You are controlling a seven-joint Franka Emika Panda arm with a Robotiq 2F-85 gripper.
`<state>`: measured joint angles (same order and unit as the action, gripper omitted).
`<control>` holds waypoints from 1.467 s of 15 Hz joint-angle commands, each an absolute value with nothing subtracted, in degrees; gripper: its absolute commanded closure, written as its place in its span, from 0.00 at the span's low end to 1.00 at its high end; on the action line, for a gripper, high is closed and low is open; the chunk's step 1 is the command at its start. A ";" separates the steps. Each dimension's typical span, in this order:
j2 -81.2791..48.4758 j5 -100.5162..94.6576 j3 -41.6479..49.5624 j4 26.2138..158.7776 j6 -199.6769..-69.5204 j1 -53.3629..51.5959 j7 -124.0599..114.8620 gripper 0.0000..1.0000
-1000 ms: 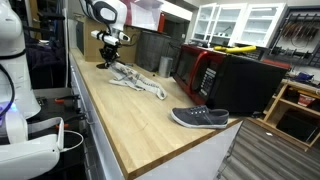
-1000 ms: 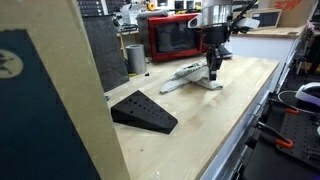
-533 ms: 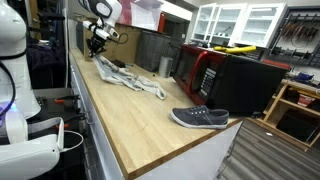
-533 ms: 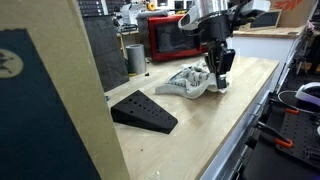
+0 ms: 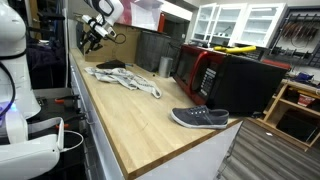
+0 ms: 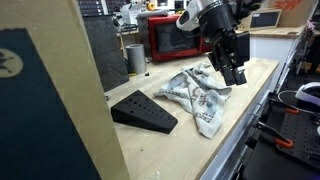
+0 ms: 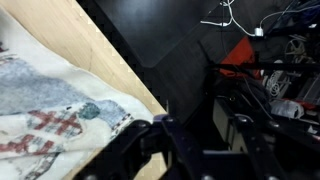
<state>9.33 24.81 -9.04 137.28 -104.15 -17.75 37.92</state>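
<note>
A pale patterned cloth (image 5: 125,78) lies spread out and rumpled on the wooden countertop (image 5: 150,125); it also shows in the other exterior view (image 6: 200,95) and at the left of the wrist view (image 7: 50,110). My gripper (image 5: 92,38) hangs above the cloth's far end, near the counter's edge (image 6: 236,72). In the wrist view the gripper (image 7: 200,150) has its fingers apart with nothing between them, over the dark drop beside the counter. It holds nothing.
A grey shoe (image 5: 200,118) lies near the counter's near end; a dark wedge-shaped thing (image 6: 145,110) lies close to the cloth. A red microwave (image 5: 200,72) (image 6: 175,38) stands at the back. A metal cup (image 6: 135,58) stands beside it.
The gripper dragged the bunched cloth along the counter and let it go; the cloth now lies spread out but rumpled, and the gripper has risen and moved past the cloth's end.
</note>
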 commanded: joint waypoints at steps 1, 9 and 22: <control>12.01 23.78 -7.29 137.42 -104.24 -14.03 37.47 0.26; 13.90 21.14 1.38 140.38 -116.29 -3.29 34.90 0.00; 1.20 2.59 3.78 147.01 -151.40 3.30 4.78 0.00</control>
